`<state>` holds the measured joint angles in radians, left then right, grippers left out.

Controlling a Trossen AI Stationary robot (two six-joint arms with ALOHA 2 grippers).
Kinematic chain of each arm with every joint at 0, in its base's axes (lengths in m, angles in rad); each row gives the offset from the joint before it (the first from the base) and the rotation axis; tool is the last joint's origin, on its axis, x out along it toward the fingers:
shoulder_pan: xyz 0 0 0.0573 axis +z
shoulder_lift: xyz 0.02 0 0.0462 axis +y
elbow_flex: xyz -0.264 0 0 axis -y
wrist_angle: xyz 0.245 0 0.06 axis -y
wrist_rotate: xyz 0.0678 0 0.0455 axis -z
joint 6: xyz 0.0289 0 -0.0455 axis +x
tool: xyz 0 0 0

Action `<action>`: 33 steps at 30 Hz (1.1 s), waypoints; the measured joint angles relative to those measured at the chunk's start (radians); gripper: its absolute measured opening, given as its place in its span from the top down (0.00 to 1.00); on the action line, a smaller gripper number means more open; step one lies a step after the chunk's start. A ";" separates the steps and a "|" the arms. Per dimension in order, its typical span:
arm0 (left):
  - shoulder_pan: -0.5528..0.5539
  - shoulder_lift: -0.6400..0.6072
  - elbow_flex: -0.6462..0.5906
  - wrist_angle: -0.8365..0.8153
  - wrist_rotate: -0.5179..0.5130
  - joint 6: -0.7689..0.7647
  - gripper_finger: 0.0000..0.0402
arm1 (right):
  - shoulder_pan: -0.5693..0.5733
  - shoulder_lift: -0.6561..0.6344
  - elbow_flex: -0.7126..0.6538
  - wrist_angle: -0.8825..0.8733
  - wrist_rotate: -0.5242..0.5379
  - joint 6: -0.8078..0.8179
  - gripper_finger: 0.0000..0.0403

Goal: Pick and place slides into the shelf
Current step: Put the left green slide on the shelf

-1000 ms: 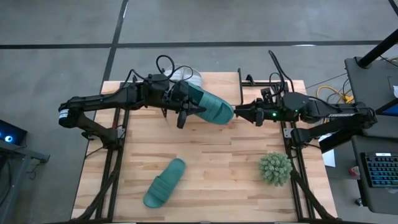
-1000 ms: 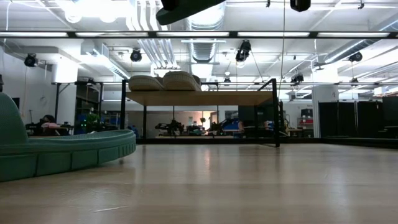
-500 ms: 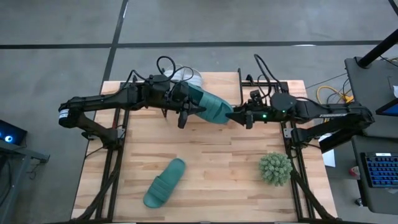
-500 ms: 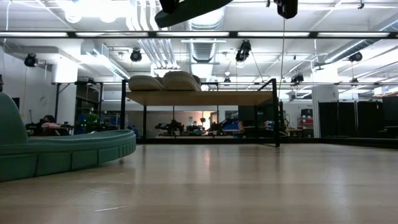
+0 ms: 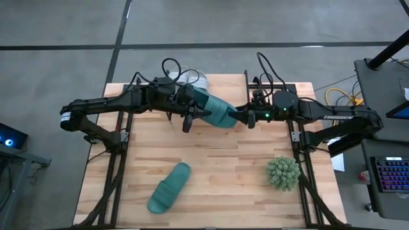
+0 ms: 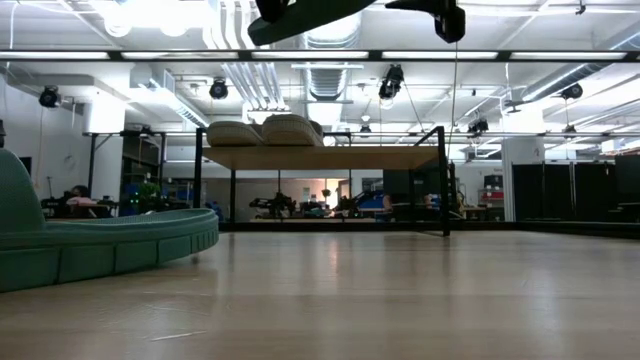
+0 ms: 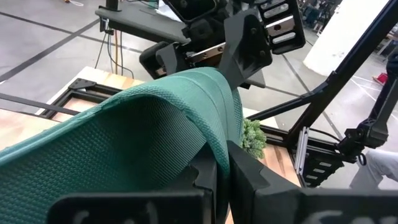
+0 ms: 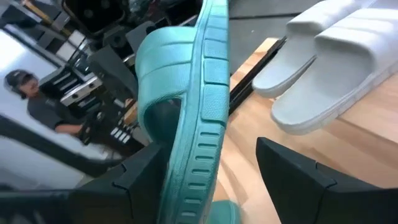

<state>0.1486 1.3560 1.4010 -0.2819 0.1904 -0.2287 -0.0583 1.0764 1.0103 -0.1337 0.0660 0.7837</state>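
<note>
Above the shelf (image 5: 220, 86) at the desk's (image 5: 223, 163) far edge, my left pincer (image 5: 190, 115) pinches one teal slide (image 5: 217, 112) in mid-air, its long axis pointing at my right arm. My right pincer (image 5: 245, 119), spread, straddles its free end, sole edge between my fingers (image 8: 292, 180)

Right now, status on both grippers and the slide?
Left gripper shut on teal green foam slide, held aloft. Right gripper open astride its far end, handover pending. Second teal slide on table; nothing blocking.
</note>
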 joint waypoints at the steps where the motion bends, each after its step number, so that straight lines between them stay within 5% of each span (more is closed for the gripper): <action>1: 0.000 0.000 0.000 -0.005 0.003 0.000 1.00 | -0.005 0.000 0.000 -0.001 -0.023 -0.004 0.42; 11: -0.001 0.000 -0.003 -0.029 0.020 0.000 1.00 | -0.047 -0.006 0.000 -0.005 -0.193 -0.055 0.42; 33: -0.009 0.053 0.016 -0.007 0.067 0.007 1.00 | -0.059 0.037 0.000 -0.016 -0.279 -0.088 0.48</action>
<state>0.1394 1.4090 1.4170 -0.2893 0.2573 -0.2214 -0.1169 1.1139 1.0103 -0.1497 -0.2134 0.6956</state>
